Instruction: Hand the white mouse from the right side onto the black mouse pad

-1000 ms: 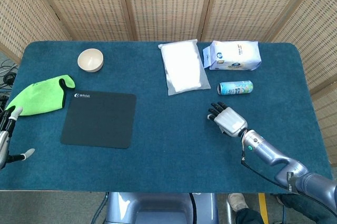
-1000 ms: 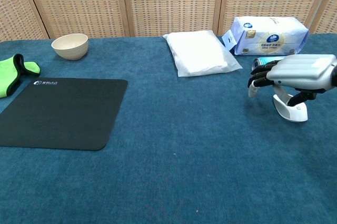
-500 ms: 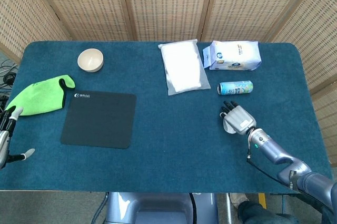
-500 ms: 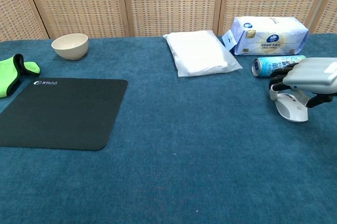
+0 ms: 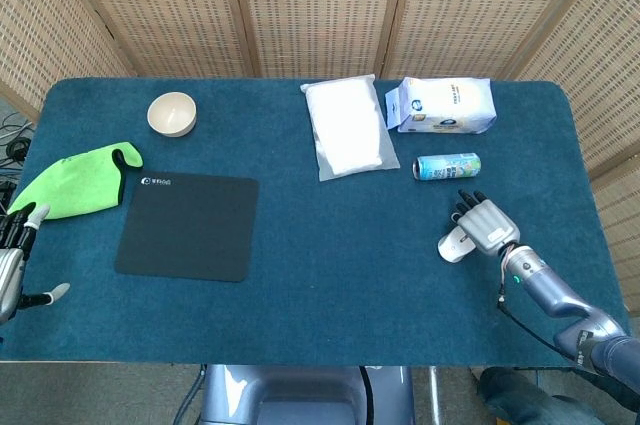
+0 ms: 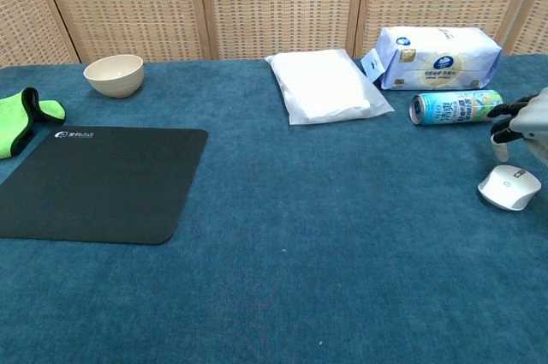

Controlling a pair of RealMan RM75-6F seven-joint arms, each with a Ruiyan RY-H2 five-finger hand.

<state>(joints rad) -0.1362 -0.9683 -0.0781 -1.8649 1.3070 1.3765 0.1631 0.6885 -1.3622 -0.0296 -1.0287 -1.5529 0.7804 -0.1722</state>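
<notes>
The white mouse (image 5: 454,246) (image 6: 509,187) lies on the blue table top at the right, far from the black mouse pad (image 5: 188,226) (image 6: 94,182) at the left. My right hand (image 5: 486,224) (image 6: 521,121) hovers just right of and above the mouse, fingers apart, holding nothing; the chest view cuts it off at the frame edge. My left hand (image 5: 11,257) shows only in the head view, at the left table edge, fingers spread and empty, well short of the pad.
A light-blue can (image 5: 447,166) (image 6: 454,107) lies just behind the mouse. Behind it are a tissue pack (image 5: 445,105) (image 6: 437,56) and a white plastic packet (image 5: 346,128) (image 6: 325,85). A cream bowl (image 5: 172,113) (image 6: 114,74) and green cloth (image 5: 76,180) (image 6: 19,120) sit near the pad.
My right hand has slid to the right and off the mouse, which now lies uncovered a little further right. The left hand has barely shifted.
</notes>
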